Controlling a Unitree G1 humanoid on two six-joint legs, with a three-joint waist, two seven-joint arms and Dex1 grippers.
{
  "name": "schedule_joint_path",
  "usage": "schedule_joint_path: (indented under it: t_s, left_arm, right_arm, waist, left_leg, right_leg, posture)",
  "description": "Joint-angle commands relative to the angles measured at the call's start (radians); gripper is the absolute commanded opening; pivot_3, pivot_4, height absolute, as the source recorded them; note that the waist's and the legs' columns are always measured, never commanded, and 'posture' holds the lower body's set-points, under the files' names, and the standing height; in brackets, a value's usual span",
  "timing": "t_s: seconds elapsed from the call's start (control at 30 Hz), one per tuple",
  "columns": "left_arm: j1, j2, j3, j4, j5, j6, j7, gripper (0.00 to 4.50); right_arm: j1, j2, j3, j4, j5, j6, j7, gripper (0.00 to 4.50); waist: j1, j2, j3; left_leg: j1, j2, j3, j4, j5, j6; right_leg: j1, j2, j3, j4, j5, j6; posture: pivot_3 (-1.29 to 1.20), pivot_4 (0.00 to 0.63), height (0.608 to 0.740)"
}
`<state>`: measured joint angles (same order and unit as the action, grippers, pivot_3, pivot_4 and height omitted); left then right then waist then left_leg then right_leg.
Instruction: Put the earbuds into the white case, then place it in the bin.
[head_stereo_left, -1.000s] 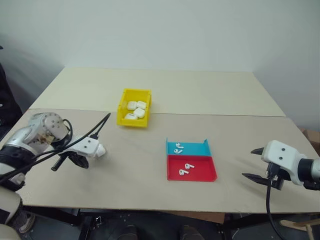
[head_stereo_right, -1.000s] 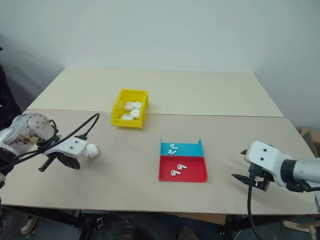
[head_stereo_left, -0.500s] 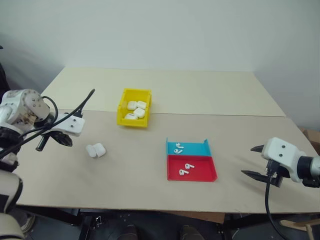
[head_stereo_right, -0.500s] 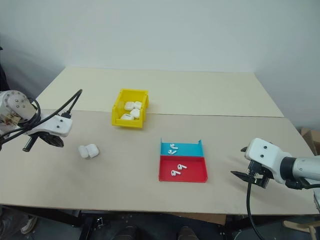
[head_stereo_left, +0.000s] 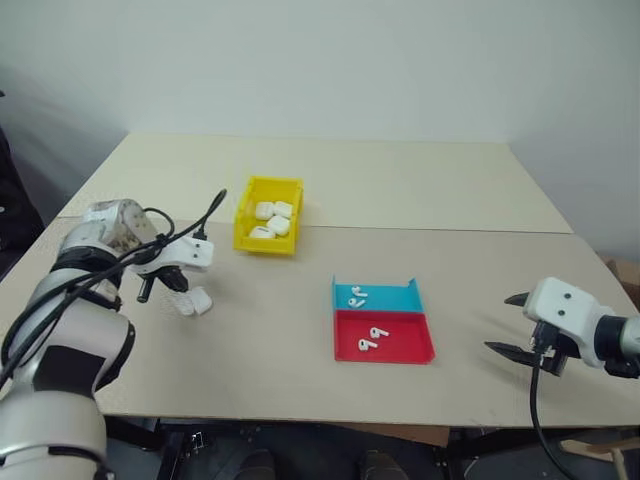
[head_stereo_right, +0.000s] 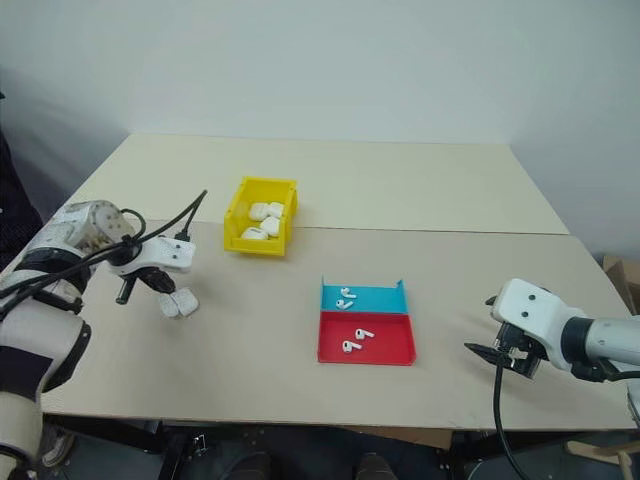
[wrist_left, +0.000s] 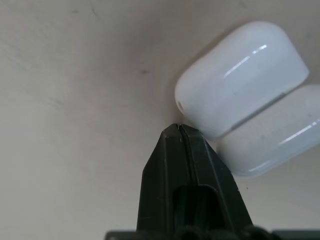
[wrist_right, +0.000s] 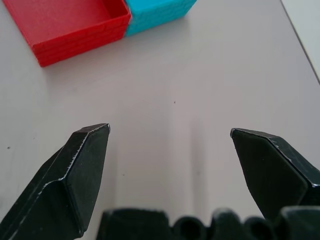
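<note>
Beige table (head_stereo_left: 300, 340) spreads out in front of you. Your yellow bin (head_stereo_left: 268, 216), up near the seam, already holds several white cases. Beside it sit the blue tray (head_stereo_left: 375, 296) and red tray (head_stereo_left: 383, 336), each carrying earbuds (head_stereo_left: 373, 338). Your right gripper (wrist_right: 170, 137) hangs wide and empty; your left gripper (wrist_left: 178, 129), pinched closed, points down just beside the open white case (head_stereo_left: 192, 301).
</note>
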<state>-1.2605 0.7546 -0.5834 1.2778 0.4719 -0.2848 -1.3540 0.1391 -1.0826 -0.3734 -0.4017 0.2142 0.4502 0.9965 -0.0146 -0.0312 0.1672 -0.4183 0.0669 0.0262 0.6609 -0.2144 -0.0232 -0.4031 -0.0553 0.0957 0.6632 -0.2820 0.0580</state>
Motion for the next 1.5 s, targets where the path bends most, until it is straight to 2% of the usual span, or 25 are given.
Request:
schedule_joint_path:
  t_s: [0.03, 0.4, 0.73, 0.9, 1.07, 1.2, 1.3, 1.37, 1.43, 1.5]
  left_arm:
    - [-0.047, -0.038, 0.027, 0.010, 0.005, -0.018, -0.010, 0.03]
    - [-0.032, -0.104, 0.039, 0.001, 0.018, -0.069, -0.107, 0.03]
    - [0.011, -0.087, 0.058, -0.057, -0.006, -0.155, -0.241, 0.03]
    - [0.055, -0.042, 0.028, -0.116, -0.042, -0.208, -0.260, 0.03]
    - [0.123, 0.069, -0.084, -0.268, -0.189, -0.218, -0.260, 0.03]
    - [0.214, 0.229, -0.218, -0.539, -0.371, -0.145, -0.260, 0.03]
    - [0.258, 0.298, -0.240, -0.676, -0.427, -0.100, -0.260, 0.03]
    - [0.291, 0.269, -0.161, -0.713, -0.438, -0.081, -0.254, 0.03]
    - [0.317, 0.208, -0.072, -0.750, -0.433, 0.004, -0.174, 0.03]
    - [0.337, 0.175, -0.011, -0.808, -0.456, 0.082, -0.159, 0.03]
  right_arm:
    - [0.018, 0.006, -0.062, -0.036, -0.005, 0.013, -0.015, 4.50]
    - [0.085, 0.029, -0.107, -0.085, -0.017, 0.038, -0.035, 4.50]
    - [0.105, 0.041, -0.104, -0.091, -0.035, 0.040, -0.057, 4.50]
    - [0.090, 0.037, -0.082, -0.078, -0.047, 0.027, -0.059, 4.50]
    - [0.071, 0.032, -0.069, -0.059, -0.050, 0.023, -0.059, 4.50]
    - [0.057, 0.029, -0.052, -0.040, -0.060, 0.012, -0.055, 4.50]
    - [0.044, 0.025, -0.029, -0.019, -0.075, -0.011, -0.055, 4.50]
    - [0.019, 0.026, -0.003, -0.003, -0.077, -0.015, -0.058, 4.50]
    - [-0.003, 0.028, 0.017, 0.013, -0.084, -0.024, -0.060, 4.50]
    - [-0.017, 0.027, 0.029, 0.024, -0.086, -0.027, -0.057, 4.50]
  waist:
    - [0.002, 0.000, 0.000]
    - [0.000, 0.000, 0.000]
    - [-0.001, 0.000, 0.000]
    - [-0.003, 0.000, 0.000]
    - [-0.014, 0.000, 0.000]
    - [-0.028, 0.000, 0.000]
    - [-0.028, 0.001, 0.000]
    - [-0.025, 0.001, 0.000]
    - [-0.014, 0.001, -0.001]
    - [-0.001, 0.001, -0.001]
  left_leg:
    - [0.000, 0.000, 0.000, 0.000, 0.000, 0.000]
    - [0.000, 0.000, 0.000, 0.000, 0.000, 0.000]
    - [0.000, -0.001, 0.000, 0.000, 0.000, 0.000]
    - [0.001, -0.001, 0.000, 0.000, 0.000, 0.000]
    - [0.001, 0.000, 0.000, 0.000, 0.000, 0.000]
    - [0.002, 0.000, 0.000, 0.000, 0.000, 0.000]
    - [0.003, 0.000, 0.000, 0.000, 0.000, 0.000]
    - [0.003, 0.000, 0.000, 0.000, 0.000, 0.000]
    - [0.005, 0.000, 0.000, 0.000, 0.000, 0.000]
    - [0.008, 0.000, 0.000, 0.001, 0.000, 0.000]
  right_leg:
    - [0.000, 0.000, 0.000, 0.000, 0.000, 0.000]
    - [0.000, 0.000, 0.000, 0.000, 0.000, 0.000]
    - [0.001, 0.000, 0.000, 0.000, 0.000, 0.000]
    - [0.001, 0.000, 0.000, 0.000, 0.000, 0.000]
    - [0.001, 0.000, 0.001, 0.001, 0.000, 0.000]
    - [0.002, 0.000, 0.001, 0.001, 0.000, 0.000]
    - [0.002, 0.000, 0.001, 0.001, 0.000, 0.000]
    - [0.002, 0.000, 0.001, 0.001, 0.000, 0.000]
    - [0.005, -0.001, 0.001, 0.001, 0.000, 0.000]
    - [0.009, -0.001, 0.000, 0.001, 0.000, 0.001]
  posture:
    - [0.00, 0.150, 0.740]
    - [0.00, 0.150, 0.740]
    - [0.00, 0.150, 0.740]
    - [0.00, 0.150, 0.740]
    - [0.00, 0.150, 0.740]
    - [0.00, 0.150, 0.740]
    - [0.00, 0.150, 0.740]
    - [0.00, 0.150, 0.740]
    - [0.00, 0.150, 0.740]
    - [0.00, 0.150, 0.740]
